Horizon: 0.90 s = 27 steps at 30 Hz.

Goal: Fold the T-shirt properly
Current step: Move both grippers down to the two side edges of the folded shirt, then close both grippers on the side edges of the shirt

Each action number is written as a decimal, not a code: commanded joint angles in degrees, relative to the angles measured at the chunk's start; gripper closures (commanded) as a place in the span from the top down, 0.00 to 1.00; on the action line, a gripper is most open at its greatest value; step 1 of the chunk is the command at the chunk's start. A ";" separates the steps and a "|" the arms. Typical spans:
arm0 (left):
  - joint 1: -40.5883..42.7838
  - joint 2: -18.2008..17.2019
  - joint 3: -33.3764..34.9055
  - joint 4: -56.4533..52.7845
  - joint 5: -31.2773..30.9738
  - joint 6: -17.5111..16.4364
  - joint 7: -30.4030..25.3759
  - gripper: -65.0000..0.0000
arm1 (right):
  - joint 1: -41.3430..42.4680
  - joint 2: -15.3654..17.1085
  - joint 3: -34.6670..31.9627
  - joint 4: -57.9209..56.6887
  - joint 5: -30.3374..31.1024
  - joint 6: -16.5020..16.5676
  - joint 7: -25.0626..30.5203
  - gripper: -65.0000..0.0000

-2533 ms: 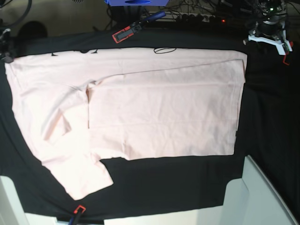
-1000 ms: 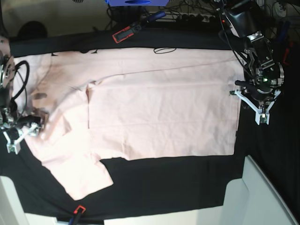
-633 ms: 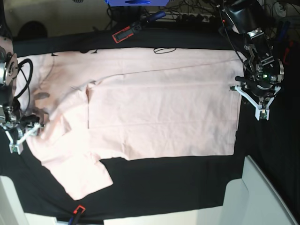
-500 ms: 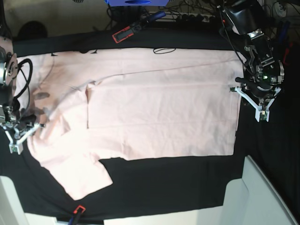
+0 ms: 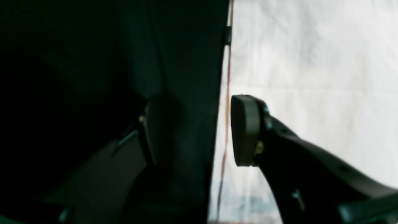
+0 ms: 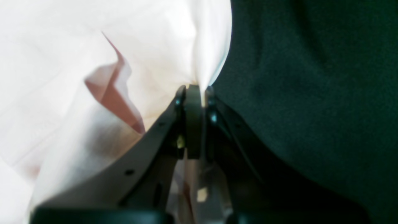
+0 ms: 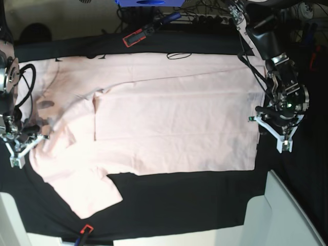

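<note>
Right claw [image 6: 199, 93] closed, pinching T-shirt [image 6: 108, 46] edge

A black tablecloth [image 7: 179, 197] covers the table. At the cloth's far edge an orange-and-black clamp [image 7: 136, 36] with a blue handle grips it; a second orange clamp [image 7: 85, 230] sits at the near edge. Beyond the far edge lie tangled cables [image 7: 207, 11] and a blue box [image 7: 148, 2]. White panels [image 7: 284, 215] stand at the cloth's near corners.
</note>
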 commanded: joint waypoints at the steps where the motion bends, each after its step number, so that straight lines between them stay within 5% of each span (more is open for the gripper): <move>1: -1.80 -0.71 0.08 -1.03 -0.39 0.18 -0.85 0.51 | 0.77 0.66 -0.01 0.21 -0.49 -0.29 -1.50 0.00; 10: -8.13 -2.21 -0.01 -11.84 -0.48 0.44 -1.38 0.51 | 0.06 0.75 -0.09 0.30 -0.49 -0.02 -1.59 0.00; 15: -12.61 -5.20 -0.01 -21.42 -1.00 6.16 -1.38 0.51 | -0.02 0.92 -0.09 0.30 -0.49 -0.02 -1.59 0.00; 27: -14.28 -5.11 0.60 -27.66 -1.00 6.07 -4.28 0.58 | -0.02 0.83 -0.27 0.30 -0.49 -0.02 -1.59 0.00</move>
